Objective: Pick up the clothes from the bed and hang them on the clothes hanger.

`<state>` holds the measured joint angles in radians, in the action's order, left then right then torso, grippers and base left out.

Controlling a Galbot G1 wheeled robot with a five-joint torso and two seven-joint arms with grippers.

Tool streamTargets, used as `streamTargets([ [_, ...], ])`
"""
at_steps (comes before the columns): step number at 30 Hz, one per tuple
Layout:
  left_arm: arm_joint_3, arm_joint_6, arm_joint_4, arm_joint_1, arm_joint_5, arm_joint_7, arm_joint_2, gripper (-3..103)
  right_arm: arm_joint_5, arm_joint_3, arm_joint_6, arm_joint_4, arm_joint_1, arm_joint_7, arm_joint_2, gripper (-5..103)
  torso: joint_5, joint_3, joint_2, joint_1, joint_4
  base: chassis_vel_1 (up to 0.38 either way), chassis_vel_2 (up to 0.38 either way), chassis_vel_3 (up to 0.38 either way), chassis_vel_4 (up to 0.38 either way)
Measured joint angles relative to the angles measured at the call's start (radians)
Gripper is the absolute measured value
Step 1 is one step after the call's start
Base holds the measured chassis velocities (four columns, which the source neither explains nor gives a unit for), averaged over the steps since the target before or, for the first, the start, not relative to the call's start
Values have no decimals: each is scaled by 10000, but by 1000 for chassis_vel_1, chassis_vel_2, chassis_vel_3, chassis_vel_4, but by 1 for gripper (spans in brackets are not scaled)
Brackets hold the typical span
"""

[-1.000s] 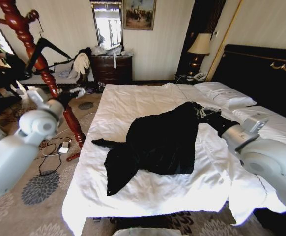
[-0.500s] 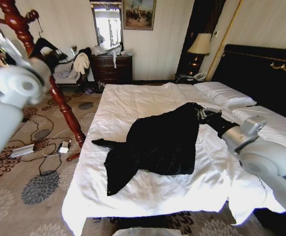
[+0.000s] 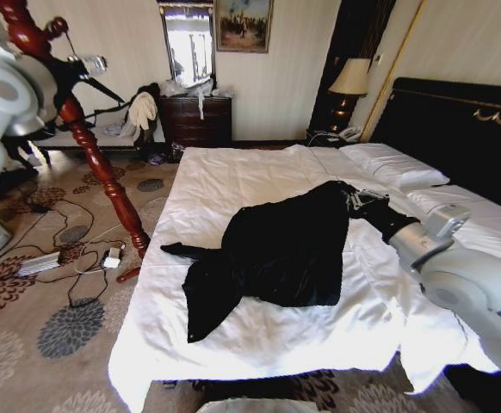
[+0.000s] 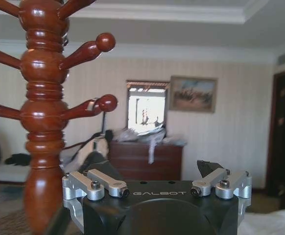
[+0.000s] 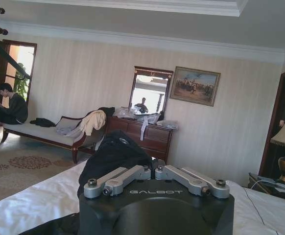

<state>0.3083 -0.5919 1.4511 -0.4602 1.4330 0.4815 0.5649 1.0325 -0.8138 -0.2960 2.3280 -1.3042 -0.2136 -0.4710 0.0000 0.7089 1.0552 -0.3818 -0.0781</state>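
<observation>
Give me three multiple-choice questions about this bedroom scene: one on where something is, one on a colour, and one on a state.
1. Where does the black long-sleeved coat lie?
A. on the wide white-sheeted bed
B. on the carpet
C. on the dresser

2. What colour is the tall turned wooden coat stand?
A. white
B. reddish-brown
C. grey

3. How is the left pincer, up beside the stand?
A. shut on the coat
B. shut on a pillow
C. open

Answers:
1 A: the coat is spread over the sheets, with the right pincer at its upper edge.
2 B: the post and pegs are polished red-brown wood.
3 C: the left wrist view shows its fingers apart with nothing between them.
</observation>
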Motion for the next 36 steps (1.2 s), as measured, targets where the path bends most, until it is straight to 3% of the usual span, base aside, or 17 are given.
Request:
streamTargets([
  [5,619,-918,-595,-1017,-33,462,184,100,-11,-129,24,1,-163,-12,-14,0,3,0,0,0,0,0,0,0,0],
  [11,1001,-1477,-1572,-1621,431,471,158,100,4,-257,30,141,-337,-52,11,0,-2,0,0,0,3,0,0,0,0],
  [14,1006,-1505,-1877,-1646,643,366,98,100,6,-304,30,197,-392,-58,28,0,-2,-1,0,1,5,0,0,0,0],
  [22,1251,-1504,-2581,-1846,218,-86,135,100,134,-414,-43,397,-535,-149,49,0,0,0,0,0,1,0,0,0,0],
  [36,1936,-1460,-5340,-2666,-234,-1498,1538,100,722,-462,-86,573,-562,-363,-76,0,1,0,0,-1,1,0,0,0,0],
])
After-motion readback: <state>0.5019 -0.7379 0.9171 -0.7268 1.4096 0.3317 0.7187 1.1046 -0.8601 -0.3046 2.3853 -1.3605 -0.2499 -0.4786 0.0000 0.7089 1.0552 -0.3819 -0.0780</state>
